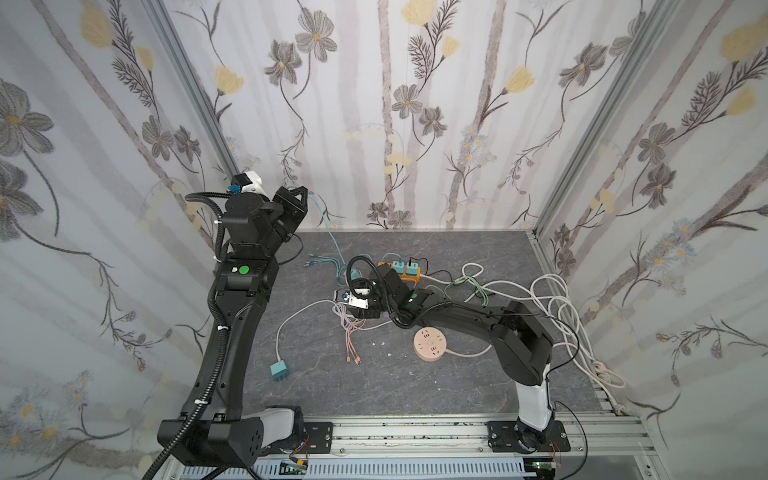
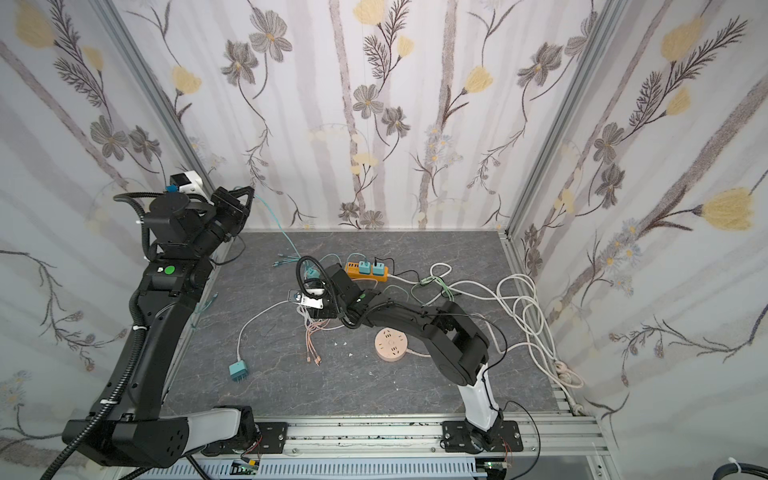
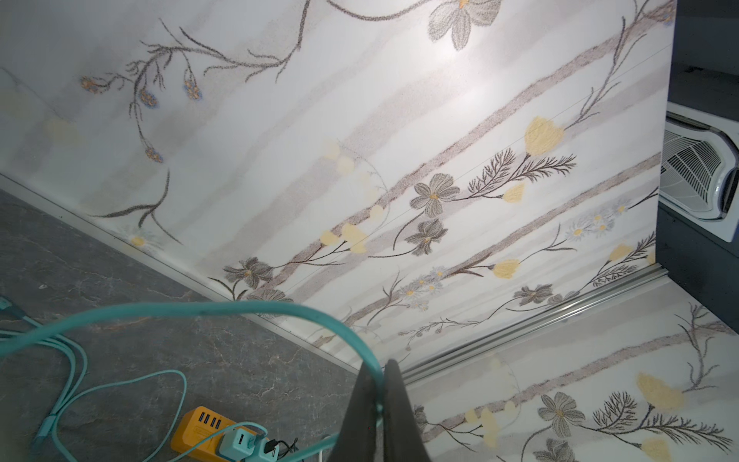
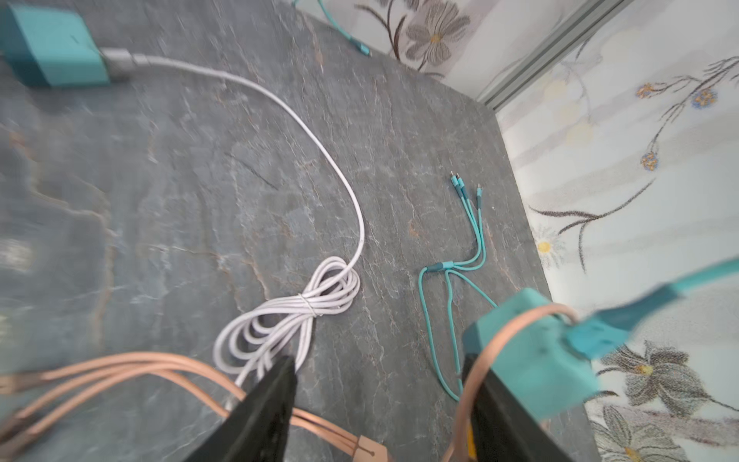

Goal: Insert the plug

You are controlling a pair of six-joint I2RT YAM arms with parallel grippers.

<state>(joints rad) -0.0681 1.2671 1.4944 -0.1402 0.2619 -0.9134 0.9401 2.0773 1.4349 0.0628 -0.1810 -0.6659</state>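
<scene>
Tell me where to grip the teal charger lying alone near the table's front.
Take the charger by its two side faces, from above: it lies flat, prongs toward the front, white cable leaving its rear end, so the sides are free.

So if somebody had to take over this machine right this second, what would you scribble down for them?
Left gripper: shut on the teal cable, raised high at the back-left.
Right gripper: open, low over mid-table. A teal charger sits right beside it, with a pink cord looped over it.
Things: orange power strip at the back, round socket nearer the front, a teal plug on a white cord lying loose front-left.
Done: two chargers sit in the strip.
Left: the charger by the right gripper is in no socket that I can see; probably grasp it and push it in.
</scene>
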